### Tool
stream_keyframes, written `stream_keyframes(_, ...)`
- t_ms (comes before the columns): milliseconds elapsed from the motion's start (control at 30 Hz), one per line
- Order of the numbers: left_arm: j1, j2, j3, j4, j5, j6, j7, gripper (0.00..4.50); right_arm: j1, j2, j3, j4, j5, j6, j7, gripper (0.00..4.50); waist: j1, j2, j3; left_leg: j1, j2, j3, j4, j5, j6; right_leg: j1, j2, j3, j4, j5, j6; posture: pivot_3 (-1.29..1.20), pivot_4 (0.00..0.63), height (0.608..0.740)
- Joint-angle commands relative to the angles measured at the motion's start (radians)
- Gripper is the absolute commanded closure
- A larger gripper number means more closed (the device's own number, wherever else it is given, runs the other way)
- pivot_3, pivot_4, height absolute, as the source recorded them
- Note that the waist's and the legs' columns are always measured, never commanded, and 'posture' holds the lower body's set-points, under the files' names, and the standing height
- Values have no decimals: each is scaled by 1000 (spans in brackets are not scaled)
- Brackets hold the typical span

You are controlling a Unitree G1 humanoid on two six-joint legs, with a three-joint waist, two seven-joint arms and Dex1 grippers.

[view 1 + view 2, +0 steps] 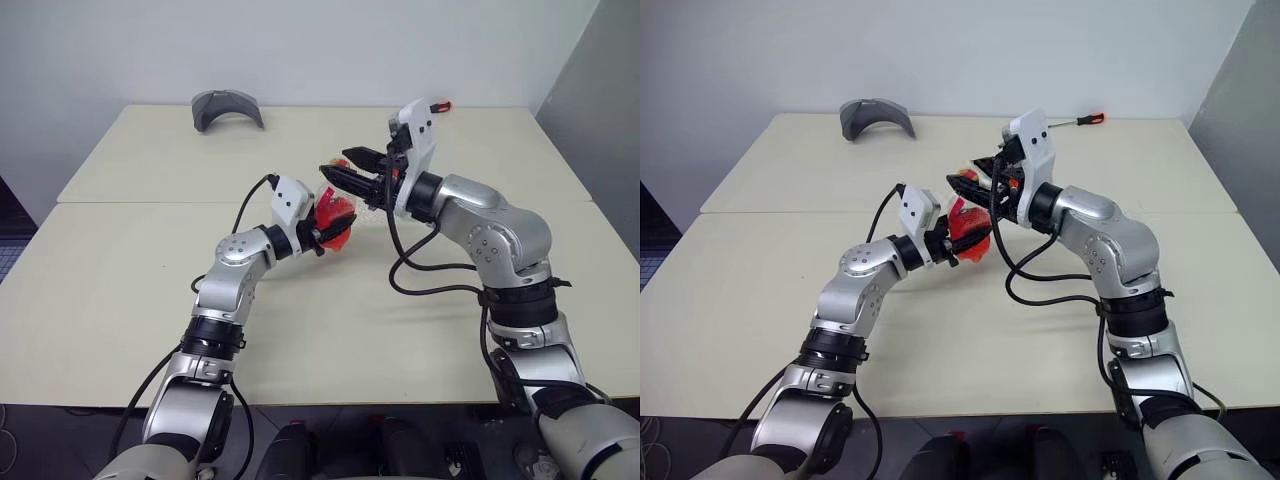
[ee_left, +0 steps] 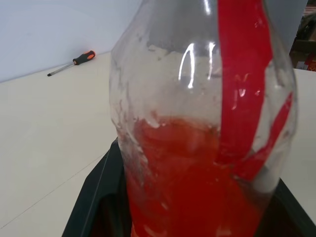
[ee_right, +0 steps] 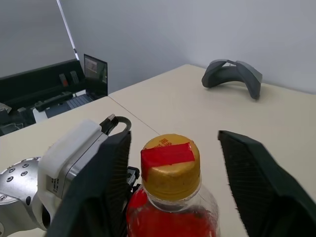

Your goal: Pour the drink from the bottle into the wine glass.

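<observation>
We held the bottle (image 1: 965,228) above the table (image 1: 790,280) in the left gripper (image 1: 958,238), fingers closed on its body; the drink (image 2: 197,187) filled the lower part, and a red label strip ran up the side. The right gripper (image 3: 173,163) sat at the cap (image 3: 170,165), one finger to each side, not yet touching it: open, astride the cap. We judged the step in hand to be uncapping; pouring cannot start with the cap on. Next move calls for the right fingers to close squarely on the cap and twist while the left keeps the body from turning. The right wrist view gave the gap between fingers and cap, which the head views hid behind the arms. The left wrist view gave the liquid level. Head views showed a screwdriver (image 1: 1080,120) and a grey curved object (image 1: 876,117) at the far edge.
</observation>
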State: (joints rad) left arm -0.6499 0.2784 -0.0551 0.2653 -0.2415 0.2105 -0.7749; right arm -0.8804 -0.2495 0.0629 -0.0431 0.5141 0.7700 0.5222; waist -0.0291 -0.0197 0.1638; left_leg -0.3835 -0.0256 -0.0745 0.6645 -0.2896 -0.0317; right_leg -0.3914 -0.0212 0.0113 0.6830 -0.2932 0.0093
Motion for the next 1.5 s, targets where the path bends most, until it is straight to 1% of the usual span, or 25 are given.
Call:
stream_keyframes(33, -31, 0, 9, -39, -10, -18, -1, 2525, -39, 6, -11, -17, -1, -25, 18, 2725, 0, 0, 0, 0, 0, 0, 0, 0, 0, 0, 0, 0, 0, 0, 0, 0, 150, 740)
stream_keyframes(67, -30, 0, 9, -41, -9, -17, 0, 2525, -40, 5, -10, -17, -2, -24, 22, 3065, 0, 0, 0, 0, 0, 0, 0, 0, 0, 0, 0, 0, 0, 0, 0, 0, 150, 740)
stream_keyframes(100, -30, 0, 9, -42, -9, -16, 1, 2526, -40, 5, -10, -18, -4, -24, 25, 3272, 0, 0, 0, 0, 0, 0, 0, 0, 0, 0, 0, 0, 0, 0, 0, 0, 150, 740)
stream_keyframes(233, -23, 2, 9, -58, -12, -9, 1, 2695, -38, 7, -10, -32, 0, -18, 44, 3270, 0, 0, 0, 0, 0, 0, 0, 0, 0, 0, 0, 0, 0, 0, 0, 0, 150, 740)
stream_keyframes(300, -15, 5, 8, -90, -24, 12, -6, 2753, -39, -4, -2, -44, 15, -22, 93, 3270, 0, 0, 0, 0, 0, 0, 0, 0, 0, 0, 0, 0, 0, 0, 0, 0, 150, 740)
stream_keyframes(367, 24, 26, 3, -182, -59, 66, -37, 2816, -54, -28, 12, -33, 52, -44, 222, 3270, 0, 0, 0, -1, 0, 0, 0, 0, 0, -1, 0, 0, 0, 0, 0, 0, 150, 740)
stream_keyframes(433, 68, 48, 2, -272, -93, 120, -58, 2870, -63, -39, 9, -22, 82, -44, 299, 3270, -3, 0, 0, -1, 0, 1, 0, 0, 0, -2, 0, 1, 0, 0, 0, 0, 150, 740)
stream_keyframes(533, 202, 129, 7, -519, -194, 224, -110, 2963, -97, -75, 14, 21, 142, -16, 479, 3270, -13, 1, 1, -1, 0, 1, -1, 0, 0, -3, 0, 2, -1, 0, 0, 0, 150, 740)
stream_keyframes(600, 278, 188, 28, -663, -265, 290, -125, 3019, -127, -98, 36, 69, 141, -30, 590, 3270, -20, 2, 1, -1, 1, 2, -2, -1, 2, -4, 0, 3, 0, 0, 0, 0, 150, 740)
stream_keyframes(633, 296, 203, 33, -699, -285, 310, -121, 3068, -133, -105, 42, 79, 140, -36, 616, 3270, -20, 2, 2, -1, 1, 2, -2, -1, 2, -4, 0, 3, 0, 0, 0, 0, 150, 740)
stream_keyframes(733, 375, 293, 96, -843, -378, 381, -126, 3189, -179, -109, 106, 162, 96, -125, 778, 3270, -18, 2, 2, -1, 1, 0, -1, -2, 3, -4, 0, 2, 0, 1, -1, 0, 150, 740)
stream_keyframes(833, 413, 338, 124, -878, -407, 402, -118, 3279, -191, -111, 126, 195, 80, -152, 830, 3270, -14, 3, 2, 2, 1, -1, -2, -2, 3, 0, 1, 0, 0, 1, -1, 0, 150, 740)
stream_keyframes(900, 426, 348, 130, -867, -399, 395, -106, 3354, -193, -117, 117, 201, 92, -128, 831, 2525, -3, 3, 2, 2, 1, -1, -1, -2, 3, 1, 1, -1, -1, 1, -1, 0, 150, 740)
stream_keyframes(1000, 426, 341, 129, -849, -388, 385, -77, 3391, -180, -151, 89, 168, 133, -41, 825, 1568, 6, 3, 2, 1, 0, -1, 0, -2, 3, 1, 0, 0, -2, 1, -1, 0, 150, 740)
stream_keyframes(1133, 426, 336, 133, -834, -384, 383, -52, 3443, -150, -184, 69, 107, 135, -20, 795, 129, 5, 3, 2, 1, 0, -2, 0, -2, 3, 1, 0, 0, -2, 1, -2, 0, 150, 740)
stream_keyframes(1167, 436, 330, 136, -815, -371, 377, -36, 3443, -114, -223, 24, 25, 164, 38, 743, 0, 4, 3, 2, 1, 0, -2, -1, -2, 3, 1, 0, -1, -2, 1, -2, 0, 150, 740)
stream_keyframes(1233, 437, 317, 130, -772, -332, 350, -9, 3443, -56, -269, -49, -102, 209, 129, 638, 0, 9, 3, 2, 0, 0, -2, -1, -2, 3, 1, 0, -1, -2, 1, -2, 0, 150, 740)
stream_keyframes(1300, 413, 295, 108, -720, -299, 325, 12, 3444, -2, -277, -96, -206, 223, 167, 523, 0, 12, 3, 2, 0, 0, -2, -1, -2, 3, 1, 0, -1, -3, 1, -2, 0, 150, 740)
stream_keyframes(1400, 352, 239, 51, -635, -243, 269, 24, 3450, 19, -208, -122, -292, 199, 185, 321, 0, 9, 3, 2, 1, 0, -2, -1, -2, 3, 1, 0, -1, -2, 1, -1, 0, 150, 740)
stream_keyframes(1500, 291, 193, 13, -560, -199, 223, 24, 3457, 15, -149, -114, -326, 173, 187, 191, 0, 4, 3, 2, 1, 1, -2, -2, -2, 3, 0, 1, -1, -1, 1, -1, 0, 150, 740)
